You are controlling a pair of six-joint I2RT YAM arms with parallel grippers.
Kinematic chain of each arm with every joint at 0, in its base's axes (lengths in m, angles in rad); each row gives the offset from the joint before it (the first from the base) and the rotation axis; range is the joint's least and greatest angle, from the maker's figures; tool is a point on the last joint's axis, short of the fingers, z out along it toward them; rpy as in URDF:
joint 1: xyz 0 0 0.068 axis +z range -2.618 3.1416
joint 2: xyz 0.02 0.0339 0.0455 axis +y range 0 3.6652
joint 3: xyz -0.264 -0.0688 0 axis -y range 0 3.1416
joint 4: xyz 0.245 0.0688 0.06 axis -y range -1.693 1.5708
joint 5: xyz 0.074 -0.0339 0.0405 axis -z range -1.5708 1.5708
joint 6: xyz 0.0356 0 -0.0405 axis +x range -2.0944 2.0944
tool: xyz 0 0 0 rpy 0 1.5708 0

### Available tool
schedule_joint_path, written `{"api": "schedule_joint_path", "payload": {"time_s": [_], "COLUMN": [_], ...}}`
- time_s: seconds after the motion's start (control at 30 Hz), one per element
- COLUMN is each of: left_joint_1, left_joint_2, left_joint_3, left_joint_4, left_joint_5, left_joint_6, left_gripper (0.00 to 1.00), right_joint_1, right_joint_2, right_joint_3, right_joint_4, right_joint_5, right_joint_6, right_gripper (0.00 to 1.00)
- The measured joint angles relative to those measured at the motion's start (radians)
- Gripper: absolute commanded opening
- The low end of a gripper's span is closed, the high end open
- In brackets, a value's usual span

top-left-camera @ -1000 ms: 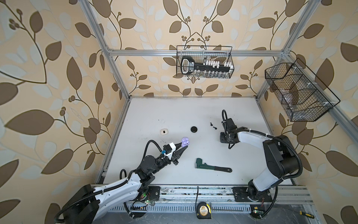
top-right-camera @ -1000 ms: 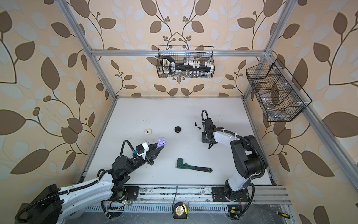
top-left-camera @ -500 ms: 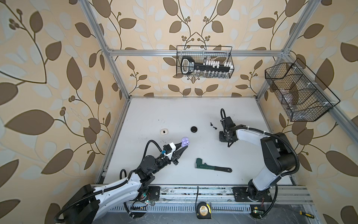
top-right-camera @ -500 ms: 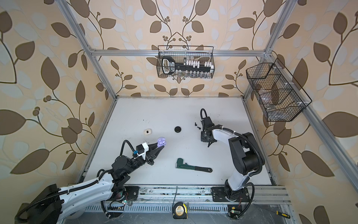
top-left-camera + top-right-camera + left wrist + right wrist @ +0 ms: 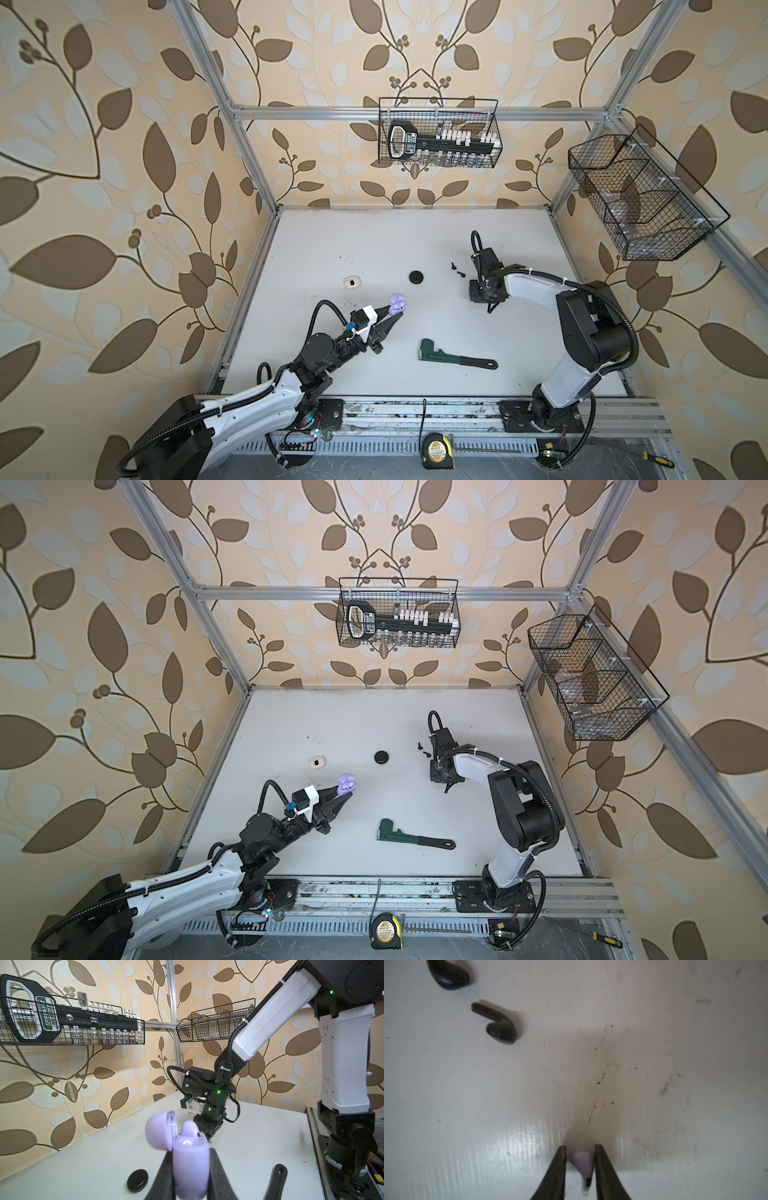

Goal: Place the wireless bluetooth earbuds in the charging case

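Done: 1 seated lavender earbud (image 5: 190, 1129) in open lavender case (image 5: 190, 1167), pinched by L gripper (image 5: 394, 316), off worktop (image 5: 654, 1064).
In hand: R gripper (image 5: 580, 1147) jaws narrowly flank 2nd lavender earbud (image 5: 582, 1163) on worktop; contact unclear.
Left: black earbuds (image 5: 500, 1026) loose; black case (image 5: 415, 277) shut.
Vs earlier: R wrist nudged toward black earbuds; L unchanged.

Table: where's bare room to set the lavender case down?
Widest: the back strip of the table, between the rear wall and the white case and black case. Also the middle, between the lavender case in the left gripper, the pipe wrench and the right arm. Crowded: by the black earbuds, where the right gripper straddles a lavender earbud.
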Motion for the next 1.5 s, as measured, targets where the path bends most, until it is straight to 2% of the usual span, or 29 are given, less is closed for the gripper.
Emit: {"api": "schedule_joint_path", "payload": {"time_s": [0.3, 0.6, 0.73, 0.93, 1.13, 1.3, 1.4, 1.5], "left_joint_1": [0.0, 0.0, 0.0, 0.0, 0.0, -0.006, -0.027, -0.053], "left_joint_2": [0.0, 0.017, 0.094, 0.259, 0.455, 0.603, 0.636, 0.649], "left_joint_3": [0.0, 0.0, 0.0, 0.016, 0.062, 0.133, 0.166, 0.185], "left_joint_4": [0.0, 0.005, 0.027, 0.099, 0.239, 0.29, 0.299, 0.311], "left_joint_5": [0.0, 0.01, 0.056, 0.086, 0.09, 0.096, 0.098, 0.094], "left_joint_6": [0.0, 0.005, 0.014, 0.024, 0.015, -0.003, -0.011, -0.016], "left_gripper": [0.0, 0.0, 0.0, 0.0, 0.0, 0.0, 0.0, 0.0], "right_joint_1": [0.0, 0.0, 0.001, 0.045, 0.204, 0.452, 0.604, 0.727], "right_joint_2": [0.0, -0.032, -0.136, -0.406, -0.687, -0.913, -0.966, -0.942], "right_joint_3": [0.0, -0.027, -0.079, -0.15, -0.223, -0.323, -0.367, -0.382], "right_joint_4": [0.0, 0.008, 0.019, 0.085, 0.167, 0.314, 0.413, 0.511], "right_joint_5": [0.009, 0.002, -0.015, -0.043, -0.003, 0.1, 0.185, 0.271], "right_joint_6": [0.0, 0.009, 0.025, 0.074, 0.167, 0.256, 0.285, 0.297], "right_gripper": [0.15, 0.12, 0.14, 0.13, 0.13, 0.14, 0.11, 0.11]}}
